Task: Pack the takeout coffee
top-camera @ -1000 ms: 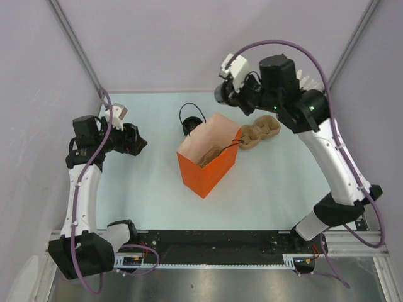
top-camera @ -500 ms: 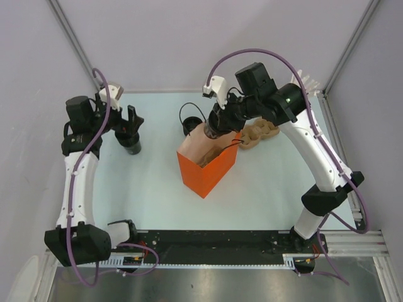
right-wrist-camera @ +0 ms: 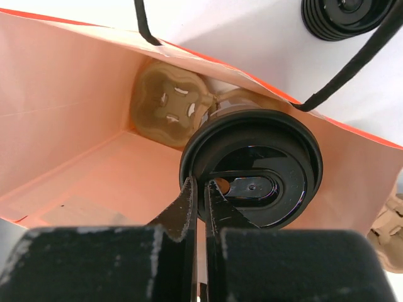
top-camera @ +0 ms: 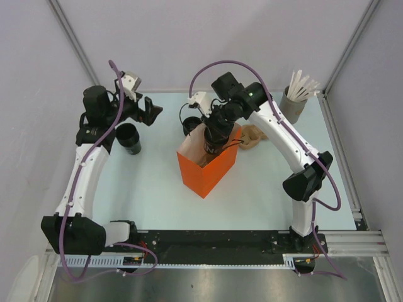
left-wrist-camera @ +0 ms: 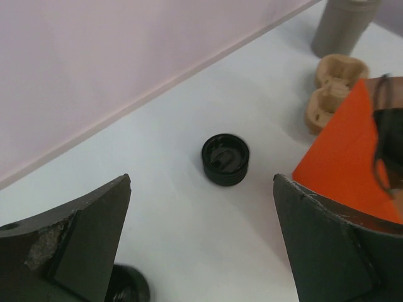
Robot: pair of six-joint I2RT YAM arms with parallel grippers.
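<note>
Orange on every side of the right gripper [right-wrist-camera: 200, 184], sunk into the open mouth of the orange bag [right-wrist-camera: 75, 94]. Pressed together there on the rim of the round black lid [right-wrist-camera: 277, 148], so clamped on the takeout coffee [right-wrist-camera: 252, 195], upright inside the bag just ahead of the fingertips, lid facing the wrist. Beyond the cup and deeper down, a brown pulp holder [right-wrist-camera: 165, 104] on the bag's floor. Past the bag's far wall, outside, part of a ribbed black cup [right-wrist-camera: 343, 12]; across it, thin black handle cords [right-wrist-camera: 352, 63].

Spread wide apart at the left gripper [left-wrist-camera: 201, 182], with only pale table [left-wrist-camera: 189, 239] inside the gap. Ahead of that gap, clear of both jaws, the ribbed black cup again. Out past the jaw on the wrist view's right, a corner of the bag, a second pulp holder [left-wrist-camera: 330, 88] and a grey tub [left-wrist-camera: 343, 25]. Low beside the other jaw, the edge of another black cup [left-wrist-camera: 129, 289].
</note>
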